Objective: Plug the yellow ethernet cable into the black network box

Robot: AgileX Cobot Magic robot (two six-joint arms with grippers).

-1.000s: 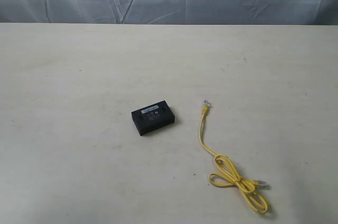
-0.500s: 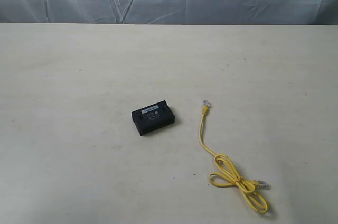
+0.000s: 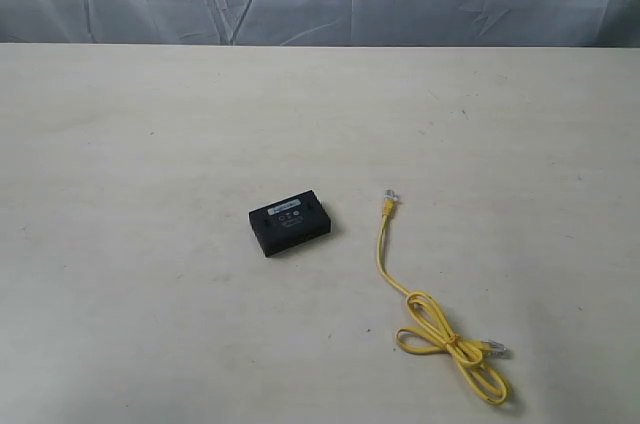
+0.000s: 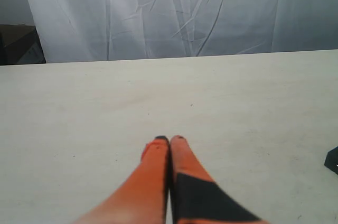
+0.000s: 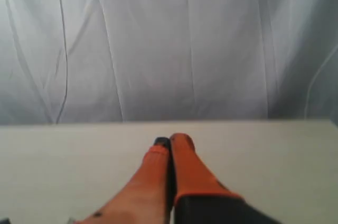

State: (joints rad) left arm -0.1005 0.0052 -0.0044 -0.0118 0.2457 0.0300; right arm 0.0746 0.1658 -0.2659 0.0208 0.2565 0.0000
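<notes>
Both pincers are pressed shut and empty: left pincer (image 4: 169, 139), right pincer (image 5: 171, 140). The box (image 3: 289, 223) lies mid-worktop (image 3: 150, 144), with the cable (image 3: 378, 249) near it on the right, unplugged. We'd open the right pincer, grip just behind the plug (image 3: 388, 201), and steady the box with the left. There is bare room all round, and the edges are well apart.

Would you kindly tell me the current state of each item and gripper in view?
yellow ethernet cable: unplugged, partly looped, lying on the table, apart from the box.
black network box: flat on the table, label up, nothing plugged in.
left gripper: shut, empty.
right gripper: shut, empty.
</notes>
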